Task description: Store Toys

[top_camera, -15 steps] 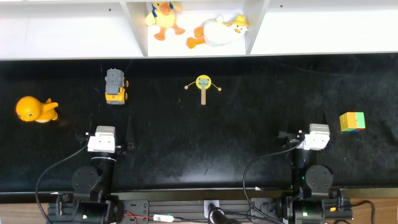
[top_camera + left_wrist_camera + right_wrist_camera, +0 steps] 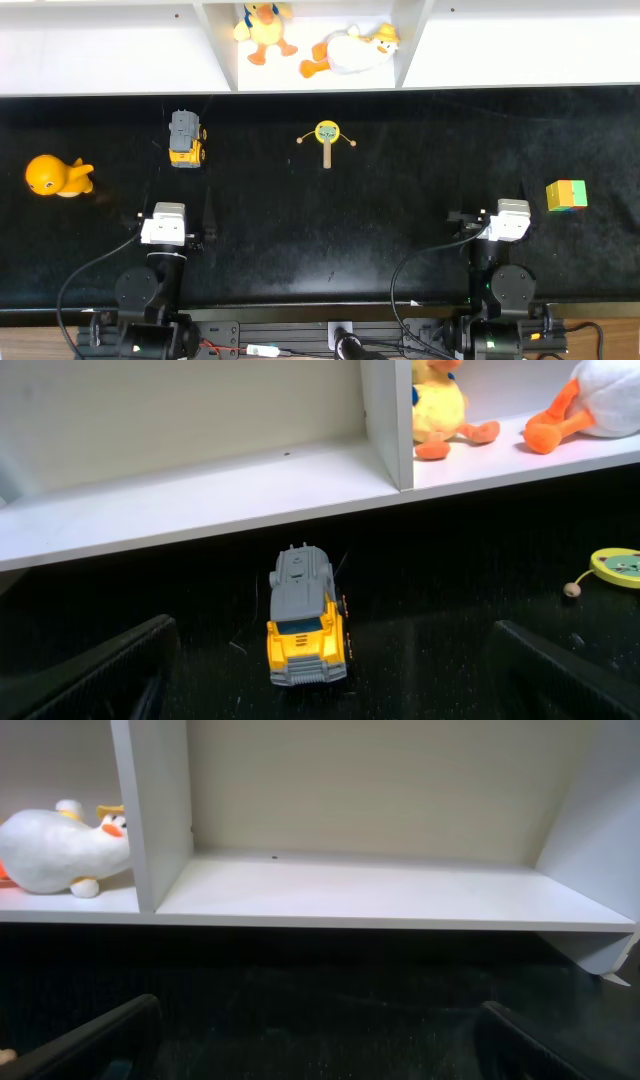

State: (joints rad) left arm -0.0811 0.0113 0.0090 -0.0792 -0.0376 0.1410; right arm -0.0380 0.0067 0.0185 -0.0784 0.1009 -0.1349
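Observation:
A yellow and grey toy truck [image 2: 186, 138] stands on the black table, straight ahead of my left gripper [image 2: 165, 222] and a short way off. In the left wrist view the truck [image 2: 305, 620] sits between the widely spread fingers [image 2: 110, 675], untouched. A small rattle drum [image 2: 327, 136] lies mid-table. An orange duck [image 2: 58, 176] rests at the far left and a coloured cube [image 2: 566, 195] at the far right, beside my right gripper [image 2: 503, 220]. That gripper's fingers [image 2: 90, 1040] are also spread, with nothing between them.
A white shelf [image 2: 120, 60] runs along the table's back edge. Its middle compartment holds a yellow plush duck [image 2: 264, 28] and a white plush duck [image 2: 350, 50]. The right compartment [image 2: 380, 890] and the left one [image 2: 200, 490] are bare.

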